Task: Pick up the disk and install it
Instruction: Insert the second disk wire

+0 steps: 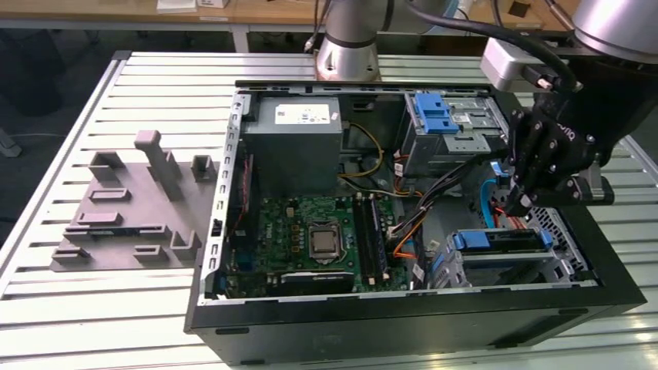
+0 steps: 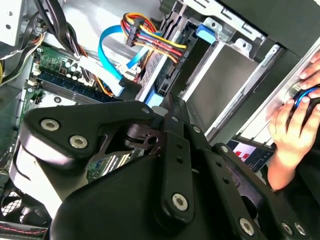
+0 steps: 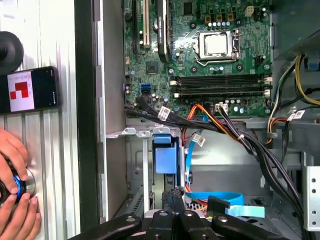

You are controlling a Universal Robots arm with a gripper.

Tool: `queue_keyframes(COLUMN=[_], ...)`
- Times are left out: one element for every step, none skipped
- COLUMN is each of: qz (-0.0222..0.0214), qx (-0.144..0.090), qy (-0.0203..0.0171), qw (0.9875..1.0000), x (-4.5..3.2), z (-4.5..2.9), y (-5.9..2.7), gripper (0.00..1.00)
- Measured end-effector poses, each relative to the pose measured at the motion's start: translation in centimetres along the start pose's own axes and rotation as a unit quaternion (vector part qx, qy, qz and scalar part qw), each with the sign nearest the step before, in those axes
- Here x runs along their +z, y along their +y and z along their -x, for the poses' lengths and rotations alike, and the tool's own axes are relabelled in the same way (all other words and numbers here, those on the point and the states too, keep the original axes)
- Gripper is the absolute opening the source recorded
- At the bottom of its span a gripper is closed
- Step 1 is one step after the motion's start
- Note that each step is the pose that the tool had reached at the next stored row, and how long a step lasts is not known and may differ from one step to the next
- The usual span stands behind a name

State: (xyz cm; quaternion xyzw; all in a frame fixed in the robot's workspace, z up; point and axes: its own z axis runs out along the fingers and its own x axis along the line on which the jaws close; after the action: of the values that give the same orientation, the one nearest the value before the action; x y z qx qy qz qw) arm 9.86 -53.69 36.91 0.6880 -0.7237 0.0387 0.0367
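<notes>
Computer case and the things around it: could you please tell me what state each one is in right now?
Computer case, lying on its side, open, side panel off.
Gripper, hanging inside the case, just above the disk.
Disk, in the lower drive cage; whether fully seated, cannot tell.
Processor, bare, no cooler on it.
Phone, lying flat, screen lit.
Hand, resting on a round knob.

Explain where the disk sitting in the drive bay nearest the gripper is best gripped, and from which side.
Probably grip the disk by its blue carrier frame, coming from above through the case's open side: that blue edge is exposed, while the metal cage walls in the rest.
</notes>
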Motion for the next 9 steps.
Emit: queue_keyframes(qz=[0.0000, 0.0000, 0.0000, 0.0000, 0.0000, 0.0000, 0.0000, 0.0000, 0.0000], qx=[0.000, 0.000, 0.000, 0.000, 0.000, 0.000, 0.000, 0.000, 0.000], qy=[0.0002, 0.0001, 0.0001, 0.0000, 0.0001, 0.0000, 0.0001, 0.0000, 0.0001], qw=[1.0000, 1.0000, 1.0000, 1.0000, 1.0000, 1.0000, 1.0000, 1.0000, 1.0000], x=[-0.05, -0.14, -0.26, -0.39, -0.56, -0.75, -0.97, -1.21, -1.39], z=[-0.01, -0.01, -0.02, -0.03, -0.04, -0.05, -0.05, -0.04, -0.02], y=[0.04, 0.07, 0.08, 0.09, 0.10, 0.11, 0.11, 0.11, 0.13], gripper=[0.11, 0.11, 0.11, 0.11, 0.11, 0.11, 0.11, 0.11, 0.11])
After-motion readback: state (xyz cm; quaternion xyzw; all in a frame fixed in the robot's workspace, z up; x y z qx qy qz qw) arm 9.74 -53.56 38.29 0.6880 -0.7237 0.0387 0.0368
